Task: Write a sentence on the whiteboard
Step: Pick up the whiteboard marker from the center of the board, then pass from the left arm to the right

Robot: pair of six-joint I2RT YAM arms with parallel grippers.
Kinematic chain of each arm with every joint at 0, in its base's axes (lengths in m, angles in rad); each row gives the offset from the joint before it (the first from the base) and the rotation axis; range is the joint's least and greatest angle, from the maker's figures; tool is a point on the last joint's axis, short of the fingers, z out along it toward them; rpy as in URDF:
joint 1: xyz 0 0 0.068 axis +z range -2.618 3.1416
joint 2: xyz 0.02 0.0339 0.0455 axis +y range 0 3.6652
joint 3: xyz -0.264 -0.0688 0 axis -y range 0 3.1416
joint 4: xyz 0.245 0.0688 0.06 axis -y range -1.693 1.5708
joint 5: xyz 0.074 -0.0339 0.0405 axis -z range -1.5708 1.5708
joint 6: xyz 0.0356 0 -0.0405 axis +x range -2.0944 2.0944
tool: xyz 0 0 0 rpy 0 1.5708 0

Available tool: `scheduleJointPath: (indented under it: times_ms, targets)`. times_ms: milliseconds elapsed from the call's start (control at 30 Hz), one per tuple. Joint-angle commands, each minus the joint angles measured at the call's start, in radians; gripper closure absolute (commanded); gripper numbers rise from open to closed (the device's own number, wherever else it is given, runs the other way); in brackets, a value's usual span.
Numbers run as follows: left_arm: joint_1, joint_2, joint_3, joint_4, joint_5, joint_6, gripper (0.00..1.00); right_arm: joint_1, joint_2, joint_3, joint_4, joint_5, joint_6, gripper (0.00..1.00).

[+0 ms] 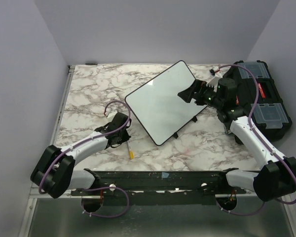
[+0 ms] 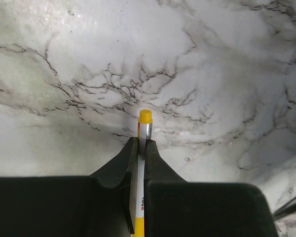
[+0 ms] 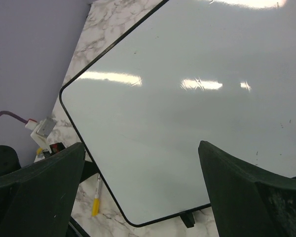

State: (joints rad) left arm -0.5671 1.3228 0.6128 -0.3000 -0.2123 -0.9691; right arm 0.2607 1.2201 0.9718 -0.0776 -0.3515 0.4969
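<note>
Yellow-capped plastic marker (image 2: 145,118) — light, likely slippy — clamped near back end by left gripper (image 2: 142,145), toward marble table's (image 1: 212,148) near edge. Right gripper (image 3: 142,145) wide, empty, over white rectangular whiteboard (image 3: 187,74).

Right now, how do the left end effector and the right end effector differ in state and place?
The left end effector is shut on a yellow-capped marker; the right end effector is wide open and holds nothing. The left one is low over the marble table; the right one is above the whiteboard. Both have black fingers.
</note>
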Motion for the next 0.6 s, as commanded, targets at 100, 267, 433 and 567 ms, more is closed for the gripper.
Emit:
scheduleJointPath:
  times_ms: [100,267,433,567]
  targets:
    - [-0.004,-0.229,-0.002,-0.034,0.023,0.182,1.0,0.02,0.023,0.03,0.049,-0.215,0.035,0.0]
    - [-0.003,-0.379,0.019,-0.08,0.07,0.24,1.0,0.067,0.028,0.03,0.098,-0.317,0.029,0.0]
    - [-0.003,-0.514,0.06,-0.093,0.174,0.31,1.0,0.169,0.024,0.023,0.117,-0.364,-0.002,0.0]
    - [-0.003,-0.566,0.137,-0.122,0.276,0.384,1.0,0.216,0.033,0.003,0.178,-0.432,0.032,0.0]
